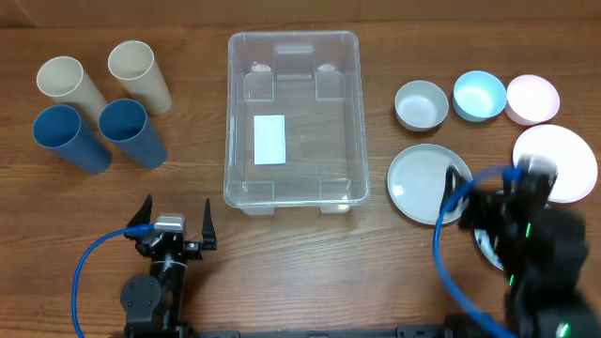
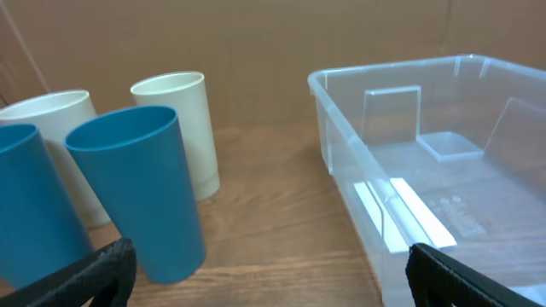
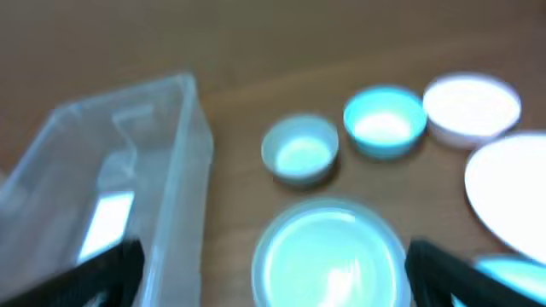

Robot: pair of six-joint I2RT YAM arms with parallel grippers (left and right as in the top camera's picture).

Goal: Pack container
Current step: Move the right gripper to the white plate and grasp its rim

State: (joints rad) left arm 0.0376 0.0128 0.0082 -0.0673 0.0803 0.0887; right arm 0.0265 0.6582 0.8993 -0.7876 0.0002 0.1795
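The container (image 1: 293, 38) stands empty, so we judge packing not yet begun. The left gripper (image 1: 177, 212), jaws wide and holding nothing, sits near its front-left corner. The right gripper (image 3: 273, 271), equally wide and empty, hovers over the plates (image 1: 423, 183) to its right. Four cups (image 1: 131, 130) and three bowls (image 1: 421, 103) lie outside.

Robot lab: wooden table (image 1: 300, 263), cabled arm (image 1: 152, 293)
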